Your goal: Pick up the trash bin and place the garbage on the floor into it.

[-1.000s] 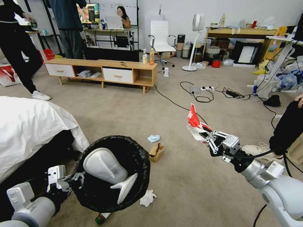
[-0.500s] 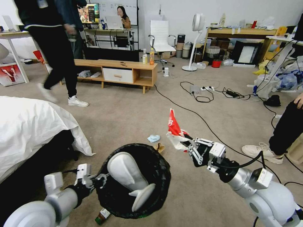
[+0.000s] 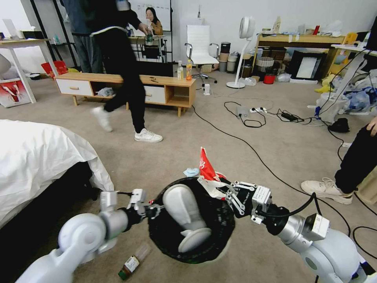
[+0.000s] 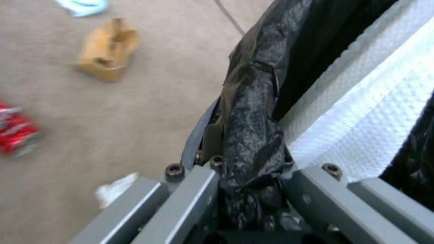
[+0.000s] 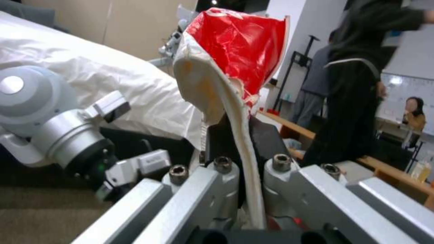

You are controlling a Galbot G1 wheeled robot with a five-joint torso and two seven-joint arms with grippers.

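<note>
Left gripper [image 3: 154, 207] is clamped on the rim of the trash bin [image 3: 220, 230], pinching the crinkled black liner [image 4: 251, 135] along with the edge, bin held up off the floor [image 3: 165, 153] beside the bed [image 3: 35, 153]; right gripper [image 3: 229, 191] is closed on the red-and-white carton [image 3: 207, 171], which stands at the bin's far rim, more on the lip than over the middle; that's the risk right there. Let go now and the carton could tip outward and land back on the carpet, since most of it leans away from the opening; the white lid flap [image 3: 184, 210] also sits across the mouth and could bounce it off. The other worry is the left grip; the wrist view shows the fingers [image 4: 190, 200] biting mostly bag, so if the plastic slips the bin may sag or swing, and the target moves under the carton. On the carpet lie the brown paper bag [image 4: 106, 51], blue face mask [image 3: 191, 172], a red can [image 4: 16, 130] and a small bottle [image 3: 131, 265] near the bin's near edge; a dropped bin would scatter these. A person walking past the low wooden cabinet [image 3: 172, 88] stays well apart; black cables [image 3: 251, 145] cross the floor to the right.
</note>
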